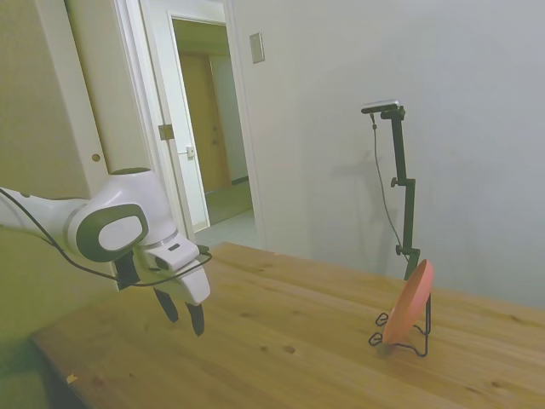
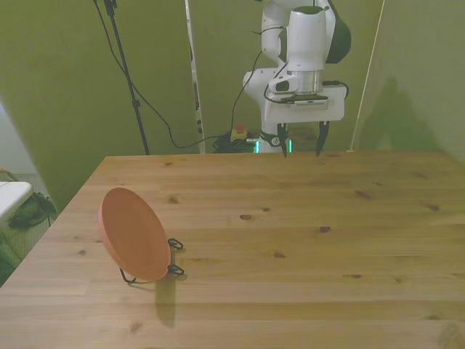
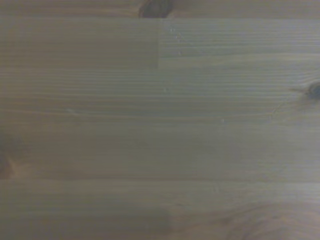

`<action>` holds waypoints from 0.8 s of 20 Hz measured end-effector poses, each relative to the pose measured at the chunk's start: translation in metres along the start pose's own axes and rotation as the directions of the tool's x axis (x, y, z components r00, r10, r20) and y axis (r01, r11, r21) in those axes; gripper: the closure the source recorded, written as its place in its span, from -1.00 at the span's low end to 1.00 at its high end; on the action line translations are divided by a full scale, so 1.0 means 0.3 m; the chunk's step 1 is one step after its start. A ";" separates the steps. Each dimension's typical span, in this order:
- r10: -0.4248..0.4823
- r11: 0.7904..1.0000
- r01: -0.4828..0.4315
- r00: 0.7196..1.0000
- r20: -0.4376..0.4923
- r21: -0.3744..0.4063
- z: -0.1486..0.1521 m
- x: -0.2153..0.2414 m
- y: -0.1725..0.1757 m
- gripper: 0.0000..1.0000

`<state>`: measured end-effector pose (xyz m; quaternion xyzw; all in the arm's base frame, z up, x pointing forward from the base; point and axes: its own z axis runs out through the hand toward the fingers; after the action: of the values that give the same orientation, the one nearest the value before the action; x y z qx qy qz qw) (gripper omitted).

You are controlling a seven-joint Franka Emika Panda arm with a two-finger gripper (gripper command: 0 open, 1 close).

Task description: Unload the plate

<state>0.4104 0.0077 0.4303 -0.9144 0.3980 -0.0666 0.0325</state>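
— Where do we find the plate (image 2: 134, 234)?

— We see it standing on edge in a thin black wire stand (image 2: 173, 256), tilted back a little, near the front view's left side of the counter (image 2: 305, 240). It is a plain salmon-orange disc; in the side view the plate (image 1: 409, 302) shows nearly edge-on, leaning in the stand (image 1: 419, 336), whose feet rest on the wood.

— And the claw (image 2: 299, 145)?

— We see it hanging above the far edge of the counter, well apart from the plate — nothing between its fingers (image 2: 320, 138). The two dark fingers point down and stand apart, with a clear gap that we make out best in the front view. In the side view the claw (image 1: 181, 311) hovers over the counter's near-left part, off the wood, with a black cable looping past the white wrist.

— Does it touch anything?

— We see no contact; there is air beneath the fingertips in both wider views.

— What does the wrist camera give us?

— Only bare wood grain of the counter (image 3: 160, 125), blurred, with a dark knot (image 3: 314, 90) at one edge and another at the border. We cannot make out the plate there.

— Anything else around?

— Behind the counter in the side view we see a pale wall and an open doorway (image 1: 209, 128); in the front view, cables run down behind the arm.
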 end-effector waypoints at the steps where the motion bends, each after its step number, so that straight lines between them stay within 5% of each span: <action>1: 0.001 1.000 -0.001 1.000 0.001 0.000 0.001 0.001 0.000 -1.00; 8: 0.076 0.997 -0.074 0.988 -0.131 0.018 -0.165 0.207 0.061 -1.00; 16: 0.195 0.980 -0.197 0.935 -0.297 0.026 -0.369 0.658 0.174 -1.00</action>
<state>0.4895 -0.1730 0.5529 -0.8497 0.4876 -0.1993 -0.0234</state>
